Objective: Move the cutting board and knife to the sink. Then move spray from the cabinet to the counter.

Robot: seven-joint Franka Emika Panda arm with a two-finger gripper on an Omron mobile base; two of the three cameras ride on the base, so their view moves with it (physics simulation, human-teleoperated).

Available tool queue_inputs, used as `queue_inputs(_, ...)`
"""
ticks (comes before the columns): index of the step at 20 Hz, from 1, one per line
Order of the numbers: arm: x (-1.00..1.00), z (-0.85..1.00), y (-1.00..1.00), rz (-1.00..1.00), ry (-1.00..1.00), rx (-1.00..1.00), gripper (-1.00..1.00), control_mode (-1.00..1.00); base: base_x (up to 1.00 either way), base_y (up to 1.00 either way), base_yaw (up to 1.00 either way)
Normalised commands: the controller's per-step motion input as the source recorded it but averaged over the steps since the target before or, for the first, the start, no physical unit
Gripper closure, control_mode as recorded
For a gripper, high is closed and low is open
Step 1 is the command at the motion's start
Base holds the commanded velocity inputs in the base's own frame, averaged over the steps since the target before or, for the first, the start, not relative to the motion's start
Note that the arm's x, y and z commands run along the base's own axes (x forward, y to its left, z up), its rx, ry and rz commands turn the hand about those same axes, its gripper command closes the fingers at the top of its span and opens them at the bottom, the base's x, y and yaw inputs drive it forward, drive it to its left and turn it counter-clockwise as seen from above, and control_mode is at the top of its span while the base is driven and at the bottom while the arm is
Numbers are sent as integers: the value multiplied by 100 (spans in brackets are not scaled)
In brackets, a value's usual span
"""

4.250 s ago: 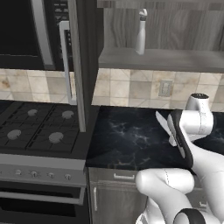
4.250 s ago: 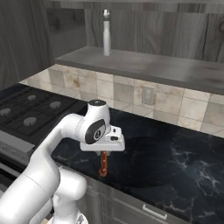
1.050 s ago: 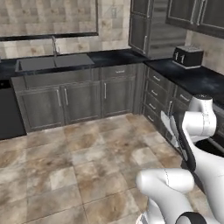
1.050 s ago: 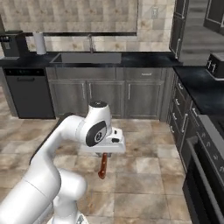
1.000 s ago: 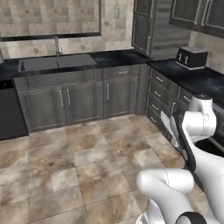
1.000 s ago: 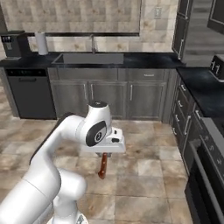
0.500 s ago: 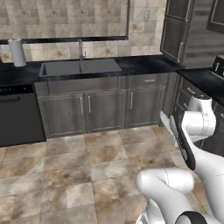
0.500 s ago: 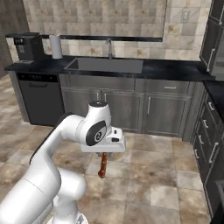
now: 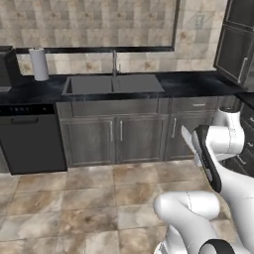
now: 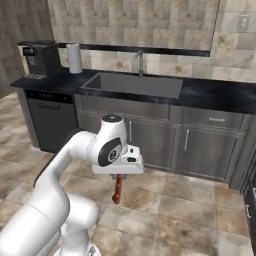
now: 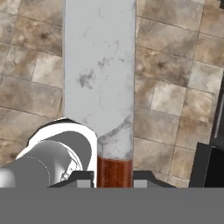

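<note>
Sink [image 10: 131,84] now nearer, centre frame; gripper [image 10: 118,176] clamps knife [image 10: 117,190], wooden handle between fingers, scuffed steel blade.

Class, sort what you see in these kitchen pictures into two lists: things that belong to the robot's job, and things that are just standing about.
Belongs to the job:
- knife, gripped in the end effector
- sink
- counter

Just standing about:
- paper towel roll
- coffee machine
- dishwasher
</note>
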Motion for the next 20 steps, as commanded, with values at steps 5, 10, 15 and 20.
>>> queue_inputs(5,0,0,0,0,0,0,100,100,84,8,24)
queue_inputs(10,0,0,0,0,0,0,100,100,84,9,23)
queue_inputs(15,0,0,0,0,0,0,100,100,84,10,20)
queue_inputs(20,0,0,0,0,0,0,100,100,84,14,13)
